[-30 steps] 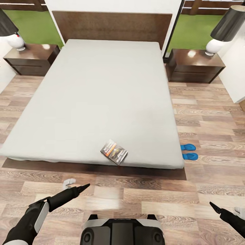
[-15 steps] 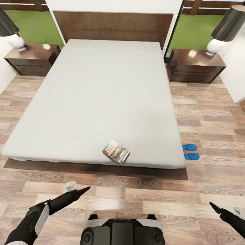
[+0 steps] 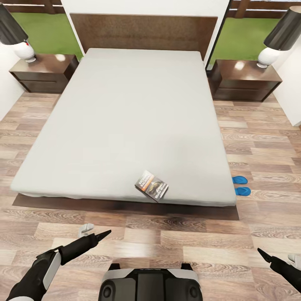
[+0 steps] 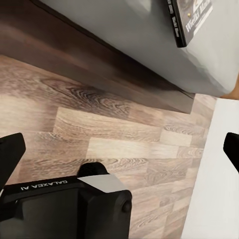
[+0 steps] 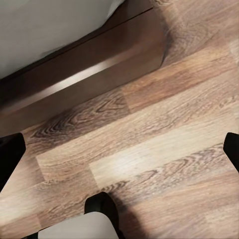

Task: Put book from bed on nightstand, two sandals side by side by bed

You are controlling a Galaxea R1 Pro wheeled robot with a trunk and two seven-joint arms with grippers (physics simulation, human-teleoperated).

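Note:
The book [image 3: 151, 185] lies flat on the pale grey bed [image 3: 133, 117], near its foot edge and right of the middle; its dark cover with white lettering also shows in the left wrist view [image 4: 191, 20]. The two blue sandals [image 3: 240, 179] [image 3: 243, 191] sit close together on the floor by the bed's right foot corner. A dark nightstand stands on each side of the headboard, left [image 3: 44, 74] and right [image 3: 246, 79]. My left gripper [image 3: 104, 233] [image 4: 119, 149] hovers open over the floor short of the bed's foot. My right gripper [image 3: 260, 252] [image 5: 119, 149] is open too, low at the right.
A lamp with a dark shade stands on each nightstand, left [image 3: 16, 39] and right [image 3: 276, 39]. Wood-plank floor [image 3: 259, 138] runs along both sides of the bed and before its foot. The dark bed frame [image 5: 84, 84] passes close in front of my right gripper.
The whole view has shifted, so bed, book and sandals sit slightly further right in the picture. Both arms hold the same pose.

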